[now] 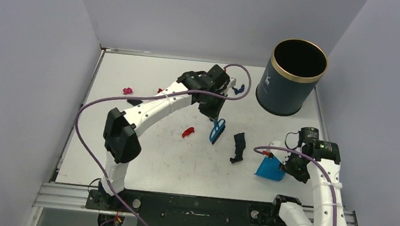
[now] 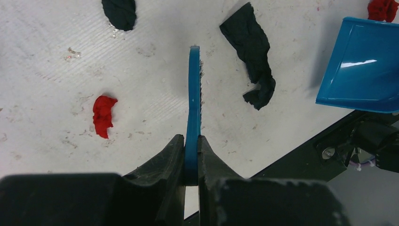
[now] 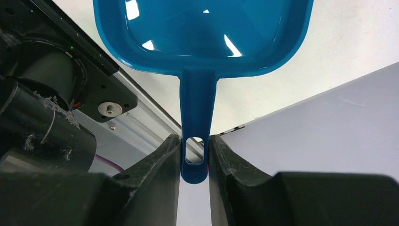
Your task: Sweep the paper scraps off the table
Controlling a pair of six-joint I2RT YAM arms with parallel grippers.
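My left gripper (image 1: 212,114) is shut on the handle of a small blue hand brush (image 1: 217,130), held up above the table (image 1: 143,157). In the left wrist view (image 2: 190,140) the brush (image 2: 193,89) stands between a red scrap (image 2: 103,116) and a long black scrap (image 2: 252,49). From above, the red scrap (image 1: 187,132) lies left of the brush and the black scrap (image 1: 237,147) right of it. My right gripper (image 1: 288,164) is shut on the handle of the blue dustpan (image 1: 269,168), also seen in the right wrist view (image 3: 194,140) with an empty pan (image 3: 202,33).
A magenta scrap (image 1: 128,90) lies at the left, a dark scrap (image 1: 134,102) under the left arm, a dark blue scrap (image 1: 237,89) near the dark gold-rimmed bin (image 1: 296,75). Another red scrap (image 2: 382,8) shows past the dustpan (image 2: 362,66). Grey walls enclose three sides.
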